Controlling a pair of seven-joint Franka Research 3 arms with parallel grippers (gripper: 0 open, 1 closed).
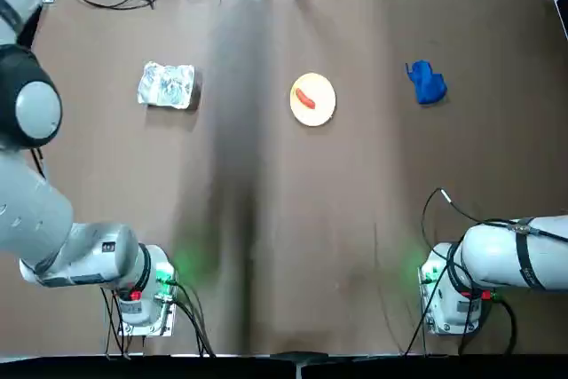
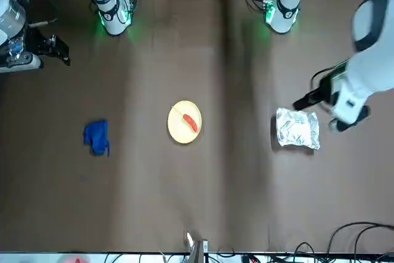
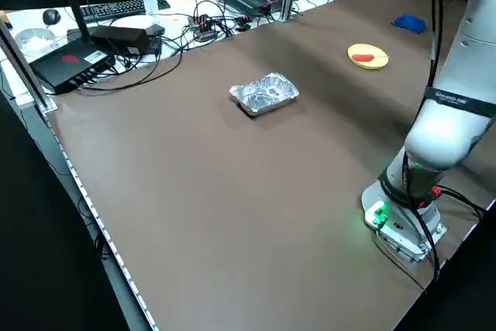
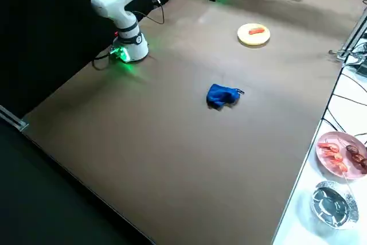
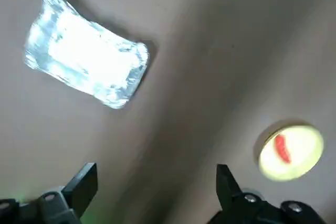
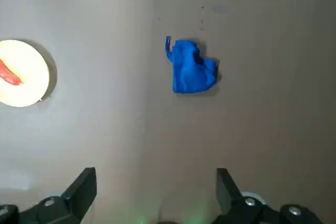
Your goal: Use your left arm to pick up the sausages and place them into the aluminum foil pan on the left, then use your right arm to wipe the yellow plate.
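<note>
Overhead clock, twelve away from the bases: left gripper (image 5: 157,174) hung over the table's left side, released and holding nothing. Foil pan (image 1: 166,85) lay at the yellow plate's (image 1: 325,90) nine o'clock. Sausage (image 1: 305,98) sat on the plate, ends toward ten and four; judged light, soft, perhaps slippery, best pinched gently across its middle. Blue cloth (image 1: 427,82), likely limp, lay near three; bunched middle looked the best hold. Right gripper (image 6: 156,176), far right, was spread wide and holding nothing.

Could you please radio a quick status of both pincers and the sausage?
Both pincers open, empty. Sausage on yellow plate. Nothing covering it.
</note>
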